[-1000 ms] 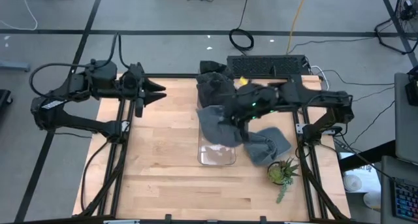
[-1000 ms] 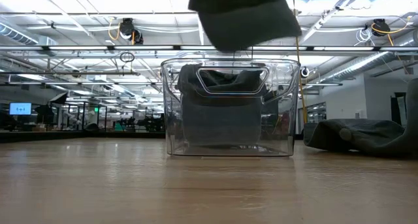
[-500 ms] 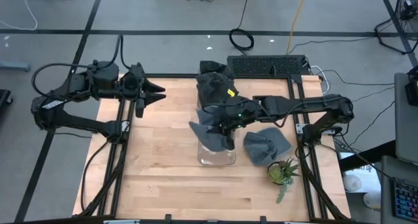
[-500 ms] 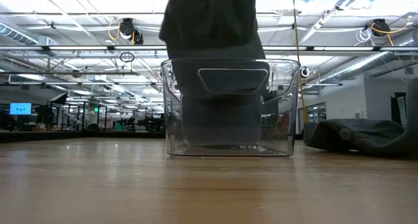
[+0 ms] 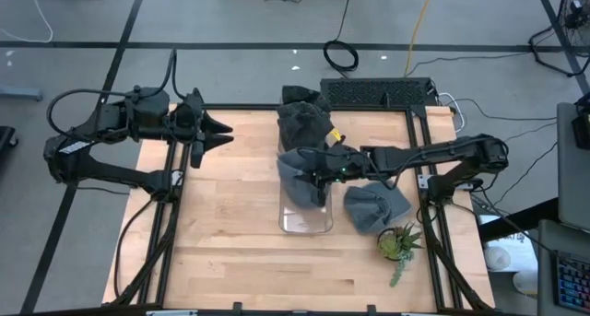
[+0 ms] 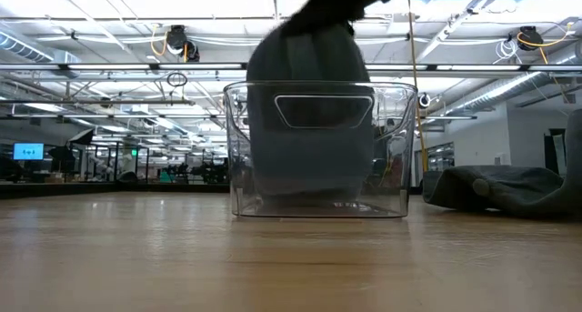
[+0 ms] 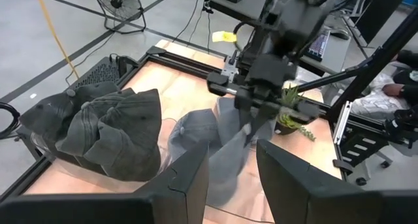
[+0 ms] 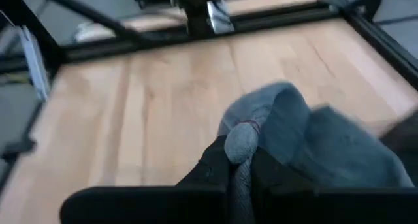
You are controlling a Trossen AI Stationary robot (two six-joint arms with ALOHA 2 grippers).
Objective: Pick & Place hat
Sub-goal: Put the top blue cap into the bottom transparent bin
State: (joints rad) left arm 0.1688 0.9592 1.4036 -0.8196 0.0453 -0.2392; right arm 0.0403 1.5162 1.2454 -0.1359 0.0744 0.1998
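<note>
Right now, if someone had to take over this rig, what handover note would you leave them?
Right gripper: shut on a grey hat, holding it over the clear bin, partly lowered inside.
Left gripper: waiting at the table's far left edge, holding nothing.
Done: other hats are piled at the bin's far end.
Left: release this hat into the bin, then fetch the hat on the table beside the small plant.

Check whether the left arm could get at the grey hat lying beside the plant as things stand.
Probably not: the loose hat lies beyond the clear bin, where the right gripper holds another hat; the left gripper waits far off.
</note>
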